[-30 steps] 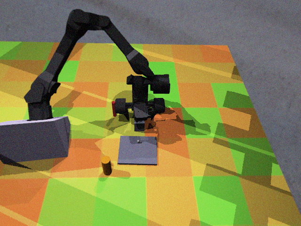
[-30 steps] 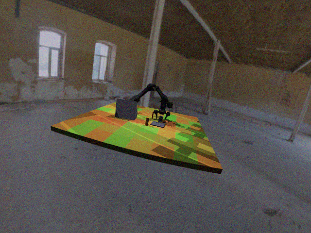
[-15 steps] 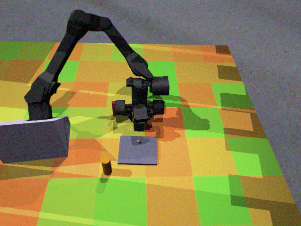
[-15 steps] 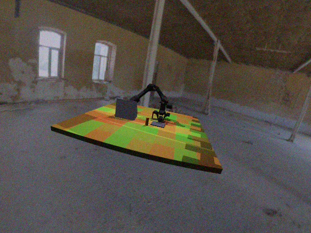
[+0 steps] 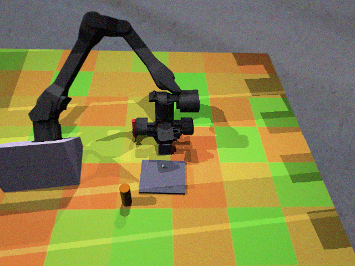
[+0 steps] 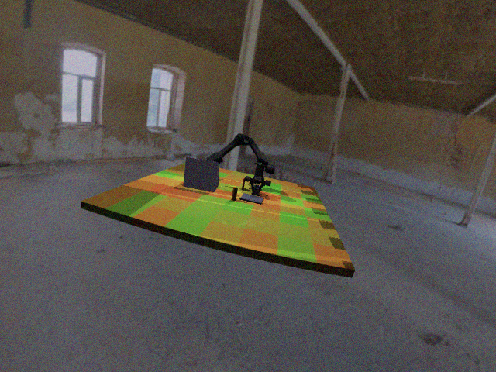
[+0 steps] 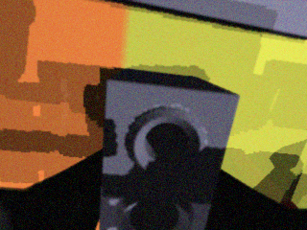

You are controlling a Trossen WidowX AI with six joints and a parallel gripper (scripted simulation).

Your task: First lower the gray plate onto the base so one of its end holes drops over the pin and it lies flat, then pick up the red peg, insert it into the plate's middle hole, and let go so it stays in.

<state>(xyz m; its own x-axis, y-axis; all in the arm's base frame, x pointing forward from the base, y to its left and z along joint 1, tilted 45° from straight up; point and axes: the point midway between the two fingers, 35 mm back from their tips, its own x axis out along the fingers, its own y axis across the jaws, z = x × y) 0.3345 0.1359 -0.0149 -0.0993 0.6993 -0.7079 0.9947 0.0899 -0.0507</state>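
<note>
My gripper (image 5: 165,136) (image 7: 151,154) is shut on the gray plate (image 5: 165,149) (image 7: 168,98), with one finger at each long side. The plate's near end sticks out past the gripper. One hole shows in the wrist view, and shadow and the fingers obscure the rest. Whether the plate touches the table I cannot tell. The flat gray base (image 5: 163,183) (image 6: 251,198) (image 7: 293,10) lies just beyond that end, apart from it. Its small pin (image 5: 163,165) stands near the edge facing the plate. The red peg (image 5: 133,127) stands upright left of the gripper, partly hidden in the wrist view.
An orange-topped cylinder (image 5: 125,195) (image 6: 234,194) stands upright near the base's left front corner. A large gray block (image 5: 42,165) (image 6: 200,173) stands left, in front of the arm's foot. The patchwork table's right edge (image 5: 300,131) is well off to the right.
</note>
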